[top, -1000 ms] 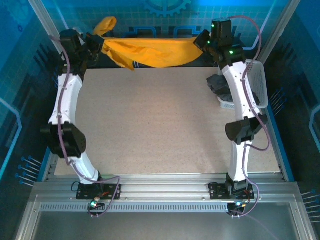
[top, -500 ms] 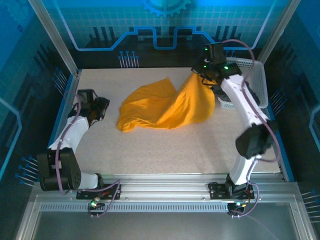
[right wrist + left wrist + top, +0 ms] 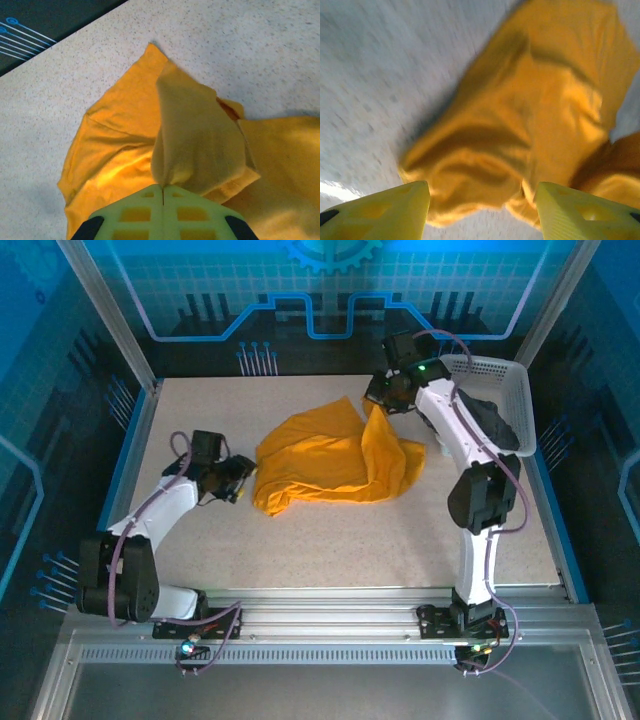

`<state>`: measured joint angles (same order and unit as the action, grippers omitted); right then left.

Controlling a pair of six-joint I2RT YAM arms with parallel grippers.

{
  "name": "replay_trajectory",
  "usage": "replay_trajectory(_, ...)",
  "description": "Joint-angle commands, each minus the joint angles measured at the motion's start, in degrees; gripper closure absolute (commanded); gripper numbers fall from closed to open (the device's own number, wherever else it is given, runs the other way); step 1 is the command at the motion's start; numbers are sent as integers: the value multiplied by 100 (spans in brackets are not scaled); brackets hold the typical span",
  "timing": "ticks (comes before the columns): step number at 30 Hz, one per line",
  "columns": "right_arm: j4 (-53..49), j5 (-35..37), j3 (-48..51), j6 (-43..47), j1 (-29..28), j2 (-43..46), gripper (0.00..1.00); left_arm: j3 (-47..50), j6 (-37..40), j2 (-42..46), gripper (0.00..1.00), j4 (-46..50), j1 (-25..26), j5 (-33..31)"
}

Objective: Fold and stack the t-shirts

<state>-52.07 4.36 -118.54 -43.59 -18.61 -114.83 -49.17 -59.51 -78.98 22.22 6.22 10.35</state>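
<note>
**Right end effector (image 3: pixel 385 400) pinches orange t-shirt (image 3: pixel 330 460) mid-bench**

Its jaws are closed on a raised fold at the heap's upper right edge. The left end effector (image 3: pixel 238 480), jaws parted and empty, sits just beside the cloth's left edge. Bare bench (image 3: pixel 330 540) spans the lower frame and upper left. Two shirts: the grey t-shirt (image 3: pixel 490 420) lies in the single white basket (image 3: pixel 500 365), upper right.

The left tool (image 3: pixel 480 212) holds its two yellow fingers (image 3: pixel 385 210) wide apart at the bottom corners. Just beyond the gap between them, a crumpled orange-yellow shirt (image 3: pixel 535 115) lies in soft folds on the speckled grey table (image 3: pixel 370 65). Everything looks blurred.
</note>
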Motion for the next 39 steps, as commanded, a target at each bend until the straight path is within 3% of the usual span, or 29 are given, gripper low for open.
replay_trajectory(1, 40, 110, 397, 66, -63, 660, 100, 160, -258, -429, 38, -3, 46, -52)
replay_trajectory(9, 127, 57, 929, 21, -70, 1239, 100, -711, 141, -1935, 39, 235, 172, -62)
replay_trajectory(12, 145, 40, 1009, -22, -79, 1329, 100, -827, 131, -2249, 54, 168, 213, -75)
replay_trajectory(16, 162, 108, 1096, -27, -82, 1464, 100, -1103, 369, -2068, 88, 387, 226, -676)
replay_trajectory(20, 197, 274, 1205, 44, -79, 1657, 100, -1472, 804, -1702, 100, 768, 228, -1226)
replay_trajectory(33, 685, 518, 1502, 401, -46, 2278, 100, -2097, 1349, -436, 100, 895, 231, -2006)
replay_trajectory(39, 1226, 465, 2099, 562, -46, 3002, 100, -2009, 1380, 438, 100, 673, 231, -2367)
